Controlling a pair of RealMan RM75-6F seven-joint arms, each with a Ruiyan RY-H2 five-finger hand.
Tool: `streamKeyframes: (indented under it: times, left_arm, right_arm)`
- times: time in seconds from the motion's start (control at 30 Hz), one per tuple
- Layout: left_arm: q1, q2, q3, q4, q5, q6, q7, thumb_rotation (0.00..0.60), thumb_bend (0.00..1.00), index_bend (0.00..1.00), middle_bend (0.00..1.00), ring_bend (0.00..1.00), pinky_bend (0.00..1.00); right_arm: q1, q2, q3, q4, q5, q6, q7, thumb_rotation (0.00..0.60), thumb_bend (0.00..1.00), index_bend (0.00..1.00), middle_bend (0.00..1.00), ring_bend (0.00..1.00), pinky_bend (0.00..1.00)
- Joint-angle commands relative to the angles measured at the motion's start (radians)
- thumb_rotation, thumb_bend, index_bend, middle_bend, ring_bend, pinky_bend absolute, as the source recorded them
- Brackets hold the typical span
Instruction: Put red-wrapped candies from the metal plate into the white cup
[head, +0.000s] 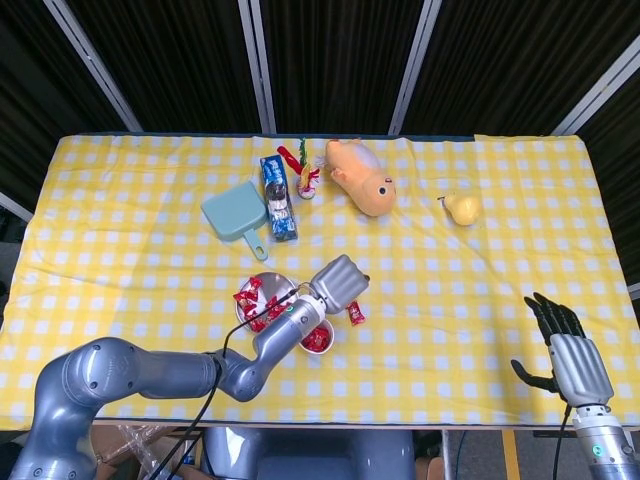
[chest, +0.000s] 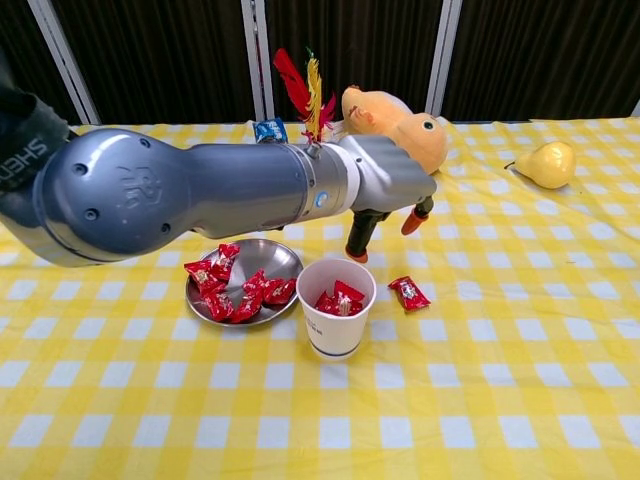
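The metal plate (chest: 278, 256) holds several red-wrapped candies (chest: 232, 292) and sits just left of the white cup (chest: 335, 325). The cup has a few red candies (chest: 336, 300) in it. One more red candy (chest: 408, 292) lies loose on the cloth to the cup's right. My left hand (chest: 385, 195) hovers low behind the cup, fingers apart and pointing down, holding nothing. From the head view it (head: 340, 280) hangs between the plate (head: 268, 279) and the loose candy (head: 355, 313). My right hand (head: 565, 358) stays open above the table's front right corner.
At the back of the yellow checked table are a teal dustpan (head: 235, 213), a blue packet (head: 278, 197), a feather toy (chest: 305, 95), an orange plush animal (head: 362, 177) and a yellow pear (head: 462, 208). My left forearm (chest: 170, 195) spans the space above the plate.
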Motion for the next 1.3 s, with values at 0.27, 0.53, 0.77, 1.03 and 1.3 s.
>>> streamKeyframes:
  times: [0.27, 0.53, 0.77, 1.03, 1.3]
  left_arm:
    - [-0.04, -0.041, 0.001, 0.077, -0.045, -0.075, -0.004, 0.6, 0.25, 0.37, 0.93, 0.96, 1.0]
    - [-0.049, -0.079, -0.003, 0.123, -0.054, -0.08, -0.026, 0.6, 0.27, 0.4, 0.94, 0.96, 1.0]
    - [-0.053, -0.114, -0.012, 0.159, -0.065, -0.075, -0.037, 0.6, 0.28, 0.41, 0.94, 0.96, 1.0]
    - [-0.058, -0.143, -0.019, 0.183, -0.069, -0.073, -0.041, 0.6, 0.3, 0.42, 0.94, 0.96, 1.0]
    - [-0.063, -0.159, -0.023, 0.196, -0.078, -0.083, -0.039, 0.6, 0.31, 0.45, 0.94, 0.96, 1.0]
  right_arm:
    - [0.0, 0.004, -0.001, -0.003, -0.002, -0.002, 0.013, 0.6, 0.34, 0.0, 0.0, 0.0, 0.0]
    - [0.001, 0.005, -0.001, -0.004, 0.0, -0.005, 0.017, 0.6, 0.34, 0.0, 0.0, 0.0, 0.0]
    - [0.0, 0.004, -0.001, -0.005, 0.0, -0.004, 0.016, 0.6, 0.34, 0.0, 0.0, 0.0, 0.0]
    - [0.0, 0.004, 0.0, -0.005, -0.001, -0.002, 0.019, 0.6, 0.34, 0.0, 0.0, 0.0, 0.0]
    - [0.0, 0.004, 0.001, -0.005, -0.002, -0.001, 0.02, 0.6, 0.34, 0.0, 0.0, 0.0, 0.0]
